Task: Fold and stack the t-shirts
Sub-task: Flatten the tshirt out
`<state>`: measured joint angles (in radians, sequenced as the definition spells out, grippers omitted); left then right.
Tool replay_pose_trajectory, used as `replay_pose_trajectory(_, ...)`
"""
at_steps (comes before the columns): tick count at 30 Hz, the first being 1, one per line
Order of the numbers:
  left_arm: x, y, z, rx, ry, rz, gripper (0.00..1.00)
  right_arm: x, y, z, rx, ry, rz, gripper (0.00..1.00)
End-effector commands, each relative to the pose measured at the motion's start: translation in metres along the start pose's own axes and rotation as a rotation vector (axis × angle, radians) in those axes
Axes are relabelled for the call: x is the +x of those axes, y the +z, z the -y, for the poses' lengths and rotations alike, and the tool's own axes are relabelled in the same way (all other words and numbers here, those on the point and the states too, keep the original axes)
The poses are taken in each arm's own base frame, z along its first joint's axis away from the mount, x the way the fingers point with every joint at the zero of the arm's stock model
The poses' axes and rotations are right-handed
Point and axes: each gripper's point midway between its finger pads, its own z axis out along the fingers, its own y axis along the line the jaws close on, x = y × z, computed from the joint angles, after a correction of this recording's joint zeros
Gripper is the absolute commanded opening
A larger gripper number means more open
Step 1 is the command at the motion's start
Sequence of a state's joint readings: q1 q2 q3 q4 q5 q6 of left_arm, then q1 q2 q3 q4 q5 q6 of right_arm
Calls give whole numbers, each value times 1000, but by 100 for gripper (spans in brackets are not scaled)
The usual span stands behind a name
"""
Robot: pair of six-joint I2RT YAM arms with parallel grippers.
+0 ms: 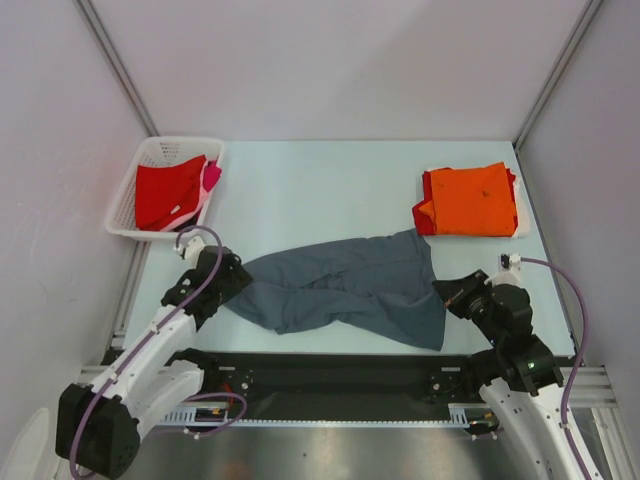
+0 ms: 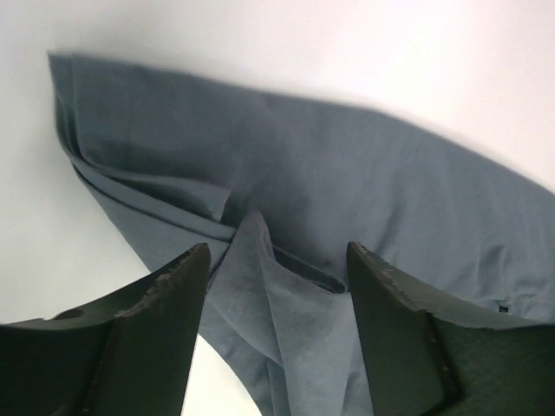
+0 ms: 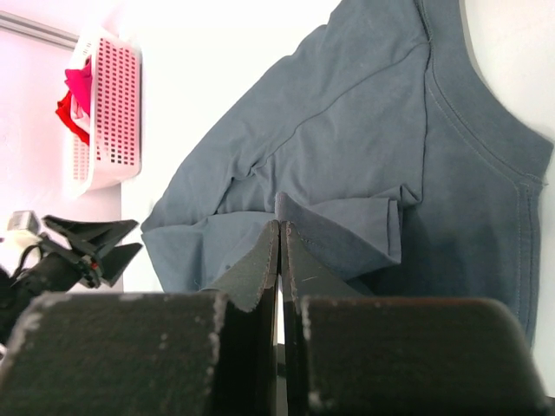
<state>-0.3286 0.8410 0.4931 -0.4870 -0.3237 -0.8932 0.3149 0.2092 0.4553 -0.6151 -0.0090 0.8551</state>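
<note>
One slate-grey t-shirt (image 1: 350,285) lies spread and rumpled across the near half of the worktop (image 1: 320,180), its lower hem close to the front edge. At far right an orange t-shirt (image 1: 478,200) sits folded on a red t-shirt (image 1: 427,185), near the right edge. At far left, one white basket (image 1: 160,150) holds a second red shirt (image 1: 165,195) and one pink shirt (image 1: 212,176). Bare worktop runs between basket and stack, behind the grey shirt. The left pincer (image 1: 238,278) stands open at the shirt's left end, a raised fold of cloth between its jaws. The right pincer (image 1: 447,292) is closed, tips at the shirt's right edge; whether it pinches cloth cannot be told.
</note>
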Motion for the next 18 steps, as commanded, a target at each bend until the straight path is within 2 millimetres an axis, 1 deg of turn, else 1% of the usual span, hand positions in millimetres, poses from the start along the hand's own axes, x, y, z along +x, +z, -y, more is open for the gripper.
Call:
replay_pose_trajectory(1, 12, 4, 10, 16, -87, -86, 67, 0, 2, -5, -28, -15, -2, 0)
replay_pose_trajectory(5, 21, 12, 7, -39, -162, -121, 65, 1, 2, -5, -29, -15, -6, 0)
replay_pose_trajectory(7, 25, 16, 3, -68, -172, -140, 62, 1, 1, -5, -29, -15, -6, 0)
replay_pose_trajectory(10, 24, 19, -1, -87, -199, -129, 59, 1, 0, -5, -29, -13, -6, 0)
replay_pose_trajectory(12, 24, 21, -4, -96, -224, -123, 51, 1, 0, -4, -28, -13, -4, 0)
replay_pose_trajectory(13, 22, 20, -3, -90, -231, -113, 45, 1, 0, -4, -28, -15, -4, 0)
replay_pose_trajectory(15, 20, 20, -4, -89, -242, -104, 42, 1, -1, -4, -27, -16, -3, 0)
replay_pose_trajectory(17, 16, 18, -4, -82, -259, -80, 34, 0, -1, -4, -26, -18, 1, 0)
replay_pose_trajectory(18, 18, 18, -7, -84, -262, -76, 29, 0, -1, -4, -27, -18, 2, 0)
